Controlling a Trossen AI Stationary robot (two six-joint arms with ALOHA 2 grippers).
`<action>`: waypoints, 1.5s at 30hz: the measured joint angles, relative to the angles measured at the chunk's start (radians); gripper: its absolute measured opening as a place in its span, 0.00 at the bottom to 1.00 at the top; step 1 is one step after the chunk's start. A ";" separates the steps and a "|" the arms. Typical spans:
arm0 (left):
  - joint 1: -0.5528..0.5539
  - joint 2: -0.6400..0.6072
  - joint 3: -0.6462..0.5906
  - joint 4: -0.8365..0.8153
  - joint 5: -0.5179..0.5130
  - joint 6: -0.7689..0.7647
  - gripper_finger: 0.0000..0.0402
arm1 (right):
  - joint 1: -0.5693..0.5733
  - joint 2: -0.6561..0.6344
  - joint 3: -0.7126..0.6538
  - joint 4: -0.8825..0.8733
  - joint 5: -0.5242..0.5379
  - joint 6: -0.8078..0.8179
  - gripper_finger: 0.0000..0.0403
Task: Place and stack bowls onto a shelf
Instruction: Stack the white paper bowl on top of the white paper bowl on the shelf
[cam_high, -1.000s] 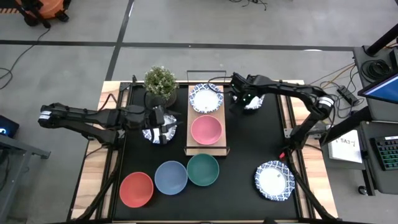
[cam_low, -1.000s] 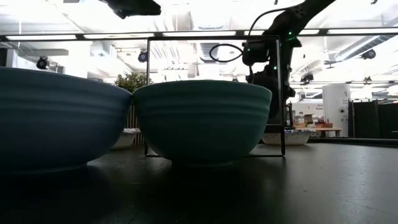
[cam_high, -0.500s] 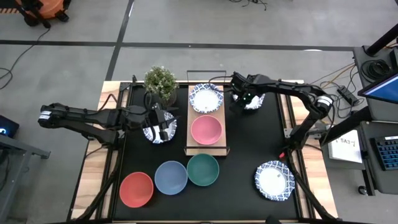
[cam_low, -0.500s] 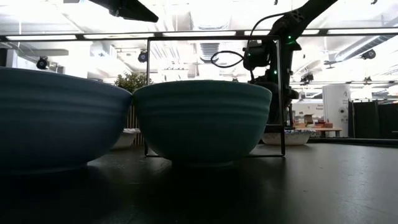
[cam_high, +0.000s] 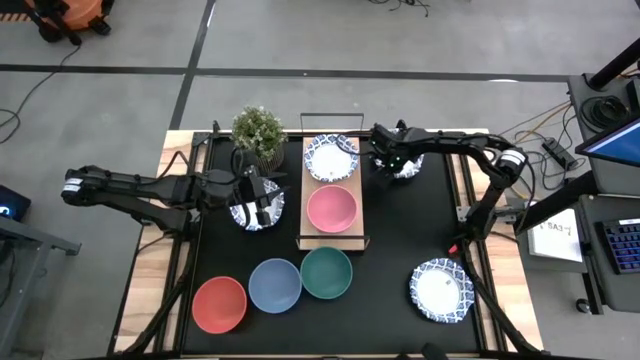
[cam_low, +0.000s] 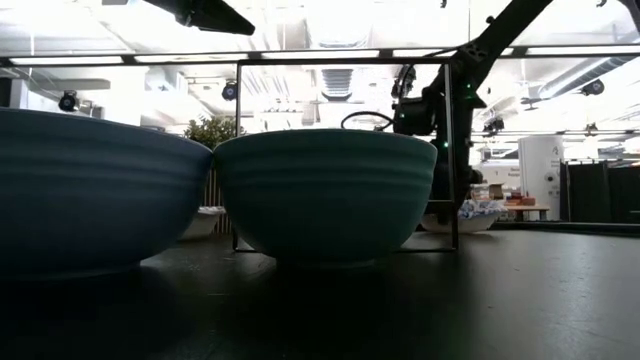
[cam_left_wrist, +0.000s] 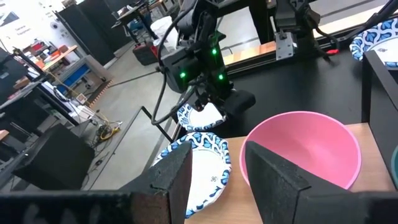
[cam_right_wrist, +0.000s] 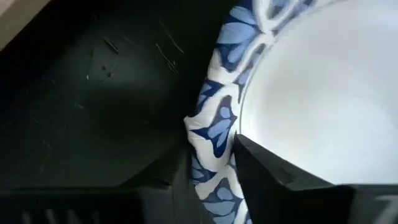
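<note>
High view: the right gripper sits low at the back of the black mat, at the near edge of a blue-patterned bowl just right of the shelf. Right wrist view shows one dark finger inside that bowl's scalloped rim and dark gripper parts outside it, so the claw straddles the rim; whether it is clenched on it cannot be told.

The left gripper hovers over a second patterned bowl left of the shelf. Its fingers stand apart with nothing between them, seen from the left wrist view against the pink bowl and the patterned bowl on the shelf board.

On the shelf, the patterned bowl lies at the back and the pink bowl in front of it. A red bowl, blue bowl and green bowl line the front of the mat; a fourth patterned bowl rests at front right. A potted plant stands behind the left gripper. No readable writing shows.
</note>
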 joint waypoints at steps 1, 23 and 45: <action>0.000 0.000 0.000 0.000 0.000 0.000 0.33 | 0.001 0.001 0.001 0.001 0.001 0.000 0.23; 0.001 0.000 -0.043 0.037 0.003 -0.021 0.33 | 0.177 -0.491 0.003 0.054 -0.012 0.115 0.02; 0.002 0.000 -0.045 0.040 0.004 -0.018 0.33 | 0.272 -0.233 0.013 0.567 0.002 -0.023 0.09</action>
